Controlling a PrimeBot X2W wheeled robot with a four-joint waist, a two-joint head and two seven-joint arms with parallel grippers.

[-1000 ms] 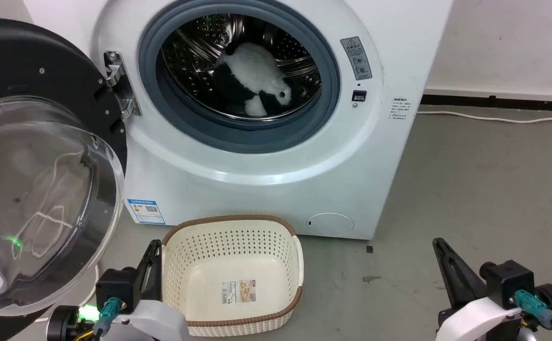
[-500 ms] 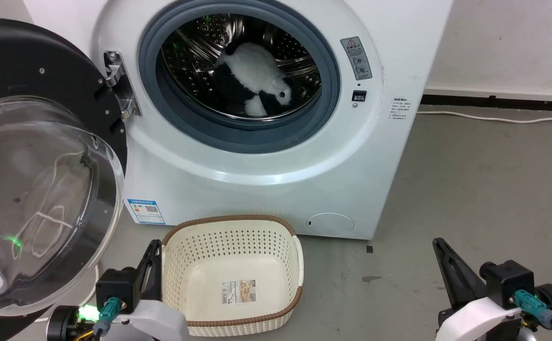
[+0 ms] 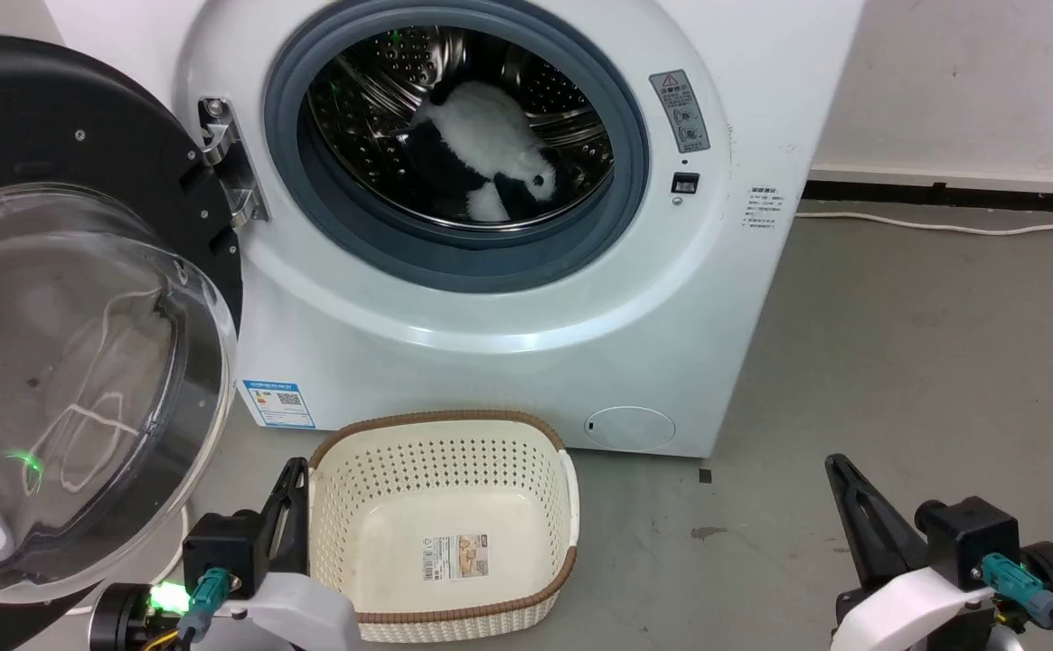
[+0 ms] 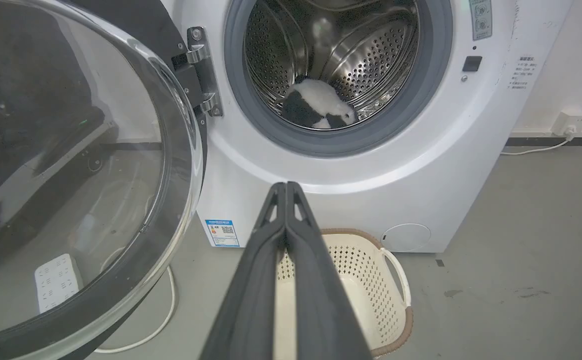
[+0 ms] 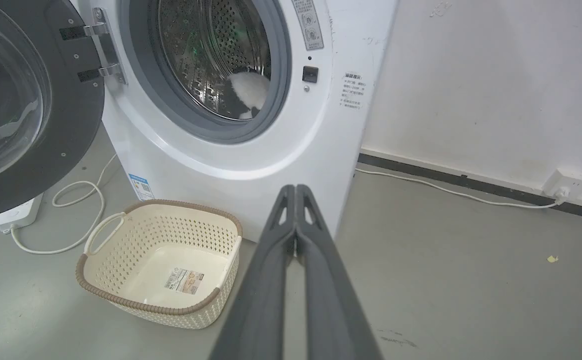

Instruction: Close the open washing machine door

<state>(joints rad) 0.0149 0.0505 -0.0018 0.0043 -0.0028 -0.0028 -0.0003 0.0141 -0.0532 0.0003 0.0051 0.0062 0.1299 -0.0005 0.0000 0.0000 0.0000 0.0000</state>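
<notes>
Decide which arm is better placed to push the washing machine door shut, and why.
Likely the left. The washing machine door hangs open on the robot's left, and the shut left gripper sits near its lower rim. The right gripper lies beyond the basket, far from the door.

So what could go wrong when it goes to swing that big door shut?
Probably two things. The washing machine door hangs wide open, and the shut left pincer sits low beside the basket; rising towards the door, it might clip the basket. And the door's bulging glass looks slick, so a push there could slide off.
</notes>
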